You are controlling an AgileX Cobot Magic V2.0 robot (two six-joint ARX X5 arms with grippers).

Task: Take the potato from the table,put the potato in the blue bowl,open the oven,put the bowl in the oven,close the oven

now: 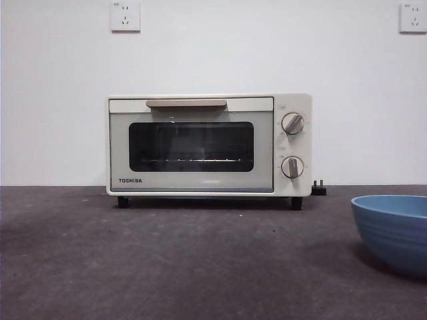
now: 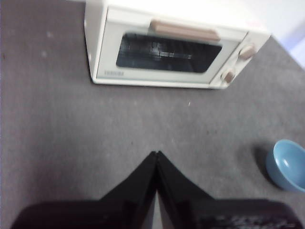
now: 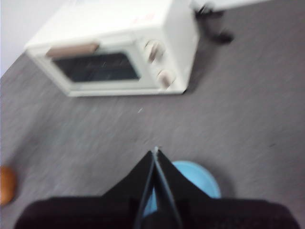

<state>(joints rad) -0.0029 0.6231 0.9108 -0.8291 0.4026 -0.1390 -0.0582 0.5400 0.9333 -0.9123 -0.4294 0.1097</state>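
Observation:
The cream-white oven (image 1: 209, 145) stands at the back of the table (image 1: 167, 260) with its dark glass door closed; it also shows as the oven (image 2: 171, 45) and the oven (image 3: 114, 52). The blue bowl (image 1: 395, 230) sits near the front right edge, seen again as the bowl (image 2: 287, 164) and the bowl (image 3: 200, 179), partly hidden under my right gripper (image 3: 155, 151). That gripper hangs shut and empty above the bowl. An orange-tan potato (image 3: 6, 185) lies on the table at the right wrist view's edge. My left gripper (image 2: 156, 153) is shut and empty over bare table.
A black plug (image 1: 319, 189) lies beside the oven's right foot, with its cord (image 3: 217, 28) trailing behind. Two wall sockets (image 1: 125, 16) sit high on the white wall behind.

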